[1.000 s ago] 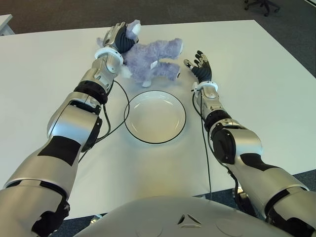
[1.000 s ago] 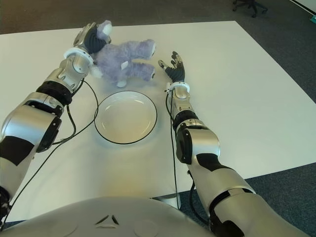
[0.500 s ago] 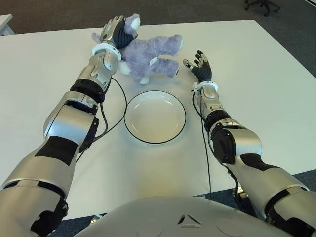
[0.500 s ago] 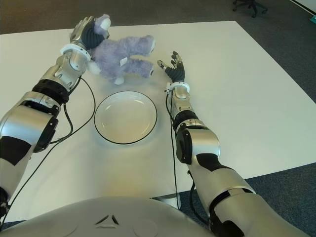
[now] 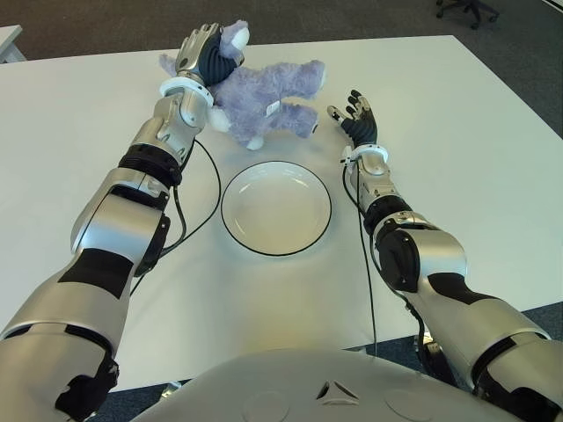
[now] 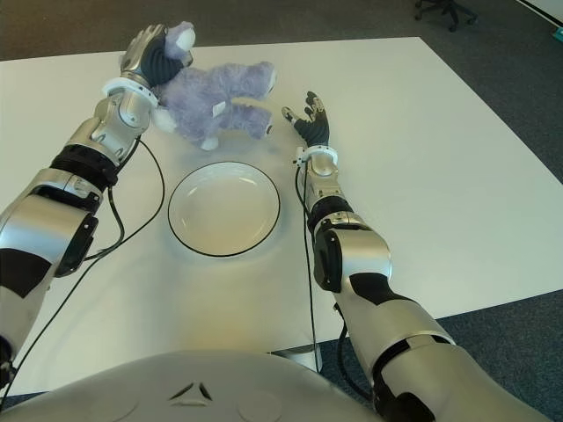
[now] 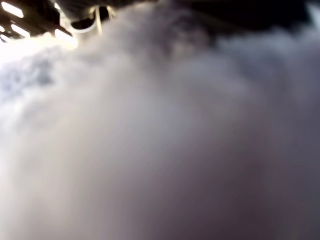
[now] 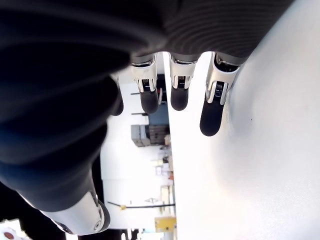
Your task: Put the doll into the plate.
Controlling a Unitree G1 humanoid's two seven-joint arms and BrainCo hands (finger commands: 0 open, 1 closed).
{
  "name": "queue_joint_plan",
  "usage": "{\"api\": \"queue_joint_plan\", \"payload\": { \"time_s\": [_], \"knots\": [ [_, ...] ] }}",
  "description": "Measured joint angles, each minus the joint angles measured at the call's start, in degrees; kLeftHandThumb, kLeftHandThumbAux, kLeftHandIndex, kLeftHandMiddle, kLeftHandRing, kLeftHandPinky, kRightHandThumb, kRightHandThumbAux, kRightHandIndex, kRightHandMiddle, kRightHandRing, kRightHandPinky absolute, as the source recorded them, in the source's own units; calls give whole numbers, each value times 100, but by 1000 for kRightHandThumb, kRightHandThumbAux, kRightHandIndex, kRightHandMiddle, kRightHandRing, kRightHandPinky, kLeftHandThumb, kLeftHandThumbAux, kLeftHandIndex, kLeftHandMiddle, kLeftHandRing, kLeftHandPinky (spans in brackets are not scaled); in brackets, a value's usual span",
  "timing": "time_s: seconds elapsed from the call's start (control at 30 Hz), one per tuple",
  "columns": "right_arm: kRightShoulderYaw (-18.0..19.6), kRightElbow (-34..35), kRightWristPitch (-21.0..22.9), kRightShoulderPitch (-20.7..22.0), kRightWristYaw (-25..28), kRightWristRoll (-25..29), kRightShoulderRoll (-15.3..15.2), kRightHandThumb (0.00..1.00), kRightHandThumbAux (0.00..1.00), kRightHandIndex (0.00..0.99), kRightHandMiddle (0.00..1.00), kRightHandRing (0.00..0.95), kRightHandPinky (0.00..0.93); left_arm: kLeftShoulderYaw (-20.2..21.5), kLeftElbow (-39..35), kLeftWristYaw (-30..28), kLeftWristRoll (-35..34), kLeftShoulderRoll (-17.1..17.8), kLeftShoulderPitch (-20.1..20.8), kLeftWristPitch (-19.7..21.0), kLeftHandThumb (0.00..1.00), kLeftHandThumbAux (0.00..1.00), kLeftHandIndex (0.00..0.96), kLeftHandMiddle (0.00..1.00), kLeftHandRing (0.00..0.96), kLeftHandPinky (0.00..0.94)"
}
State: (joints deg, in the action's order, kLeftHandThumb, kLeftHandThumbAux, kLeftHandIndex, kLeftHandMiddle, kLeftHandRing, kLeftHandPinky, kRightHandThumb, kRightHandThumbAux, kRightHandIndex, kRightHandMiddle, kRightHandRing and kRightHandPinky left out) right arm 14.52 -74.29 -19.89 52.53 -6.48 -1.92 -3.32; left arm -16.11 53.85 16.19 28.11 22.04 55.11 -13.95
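A fluffy lavender plush doll (image 5: pixel 264 90) lies on its side near the table's far edge. The empty white plate (image 5: pixel 276 207), dark-rimmed, sits nearer the middle.

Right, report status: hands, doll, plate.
Left hand shut on doll at its head, beyond plate. Right hand open, beside doll's legs, holding nothing. Plate bare; nothing in the way.

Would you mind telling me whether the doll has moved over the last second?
Yes. The left hand has lifted the doll slightly, still beyond the plate.
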Motion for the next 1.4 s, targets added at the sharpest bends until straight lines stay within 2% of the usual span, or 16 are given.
{"api": "queue_joint_plan", "payload": {
  "time_s": [0.6, 1.17, 1.4],
  "knots": [
    [6, 0, 0, 2, -1, 7, 5, 398, 787, 69, 8, 0, 0, 195, -1318, -150, -7, 132, -594, 13, 889, 621, 862, 909, 905, 890],
    [2, -3, 1, 2, 20, 4, 4, 370, 788, 75, 5, 0, 0, 212, -2345, -380, 56, 283, -1114, -36, 891, 621, 866, 924, 915, 892],
    [9, -3, 1, 2, 23, 9, 6, 411, 782, 84, 4, 0, 0, 265, -2746, -495, 77, 328, -1242, 102, 900, 618, 864, 920, 912, 887]
  ]
}}
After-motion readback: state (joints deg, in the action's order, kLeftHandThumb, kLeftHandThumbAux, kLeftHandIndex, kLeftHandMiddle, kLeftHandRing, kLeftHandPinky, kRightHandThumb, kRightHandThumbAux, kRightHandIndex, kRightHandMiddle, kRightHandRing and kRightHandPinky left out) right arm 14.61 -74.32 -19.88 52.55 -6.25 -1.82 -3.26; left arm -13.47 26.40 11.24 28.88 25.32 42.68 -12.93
